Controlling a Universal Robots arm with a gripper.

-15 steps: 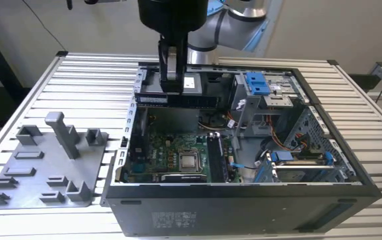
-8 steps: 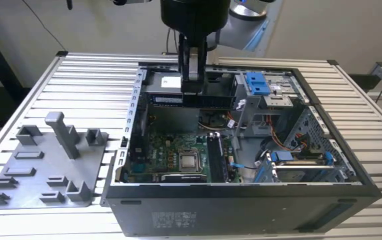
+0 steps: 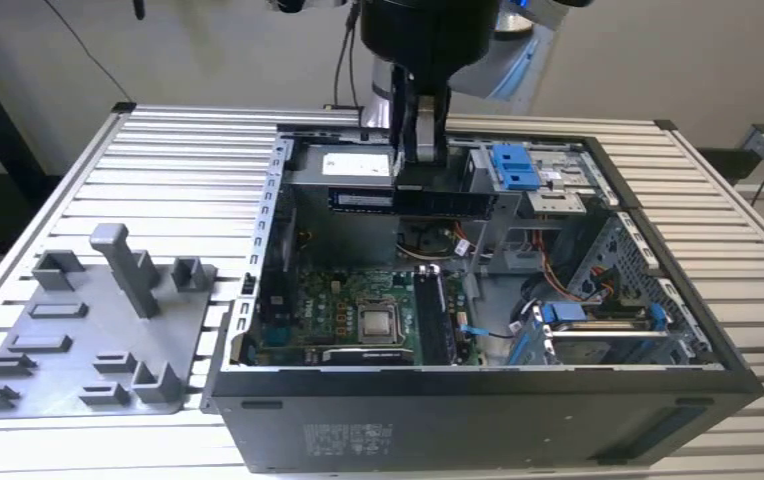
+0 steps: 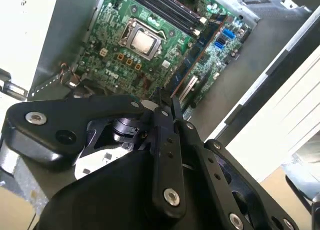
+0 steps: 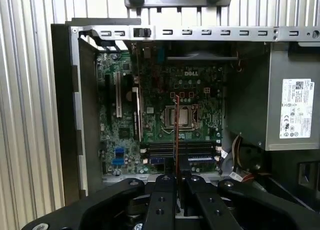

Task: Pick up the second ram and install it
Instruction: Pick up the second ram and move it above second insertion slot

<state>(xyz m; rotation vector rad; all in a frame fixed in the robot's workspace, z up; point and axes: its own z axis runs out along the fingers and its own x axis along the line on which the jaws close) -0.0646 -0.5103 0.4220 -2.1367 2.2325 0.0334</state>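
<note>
In the exterior view my gripper (image 3: 422, 172) hangs over the open computer case (image 3: 489, 400), shut on the second ram (image 3: 355, 200). The ram is a long dark stick with a white label, held level above the green board (image 3: 342, 320). The first wrist view looks down along the closed fingers (image 5: 165, 190); there the ram (image 5: 176, 135) shows edge-on as a thin line, reaching from the black memory slots (image 5: 200, 150) up across the processor socket (image 5: 187, 116). In the second wrist view the fingers (image 4: 165, 140) are pinched together above the board (image 4: 120, 54).
A grey plastic fixture (image 3: 89, 340) with upright posts (image 3: 129, 265) lies on the slatted table at the exterior view's left. Inside the case are a power supply (image 5: 295, 109), blue drive brackets (image 3: 516, 165), loose cables (image 3: 556, 285) and a drive cage (image 3: 609, 330).
</note>
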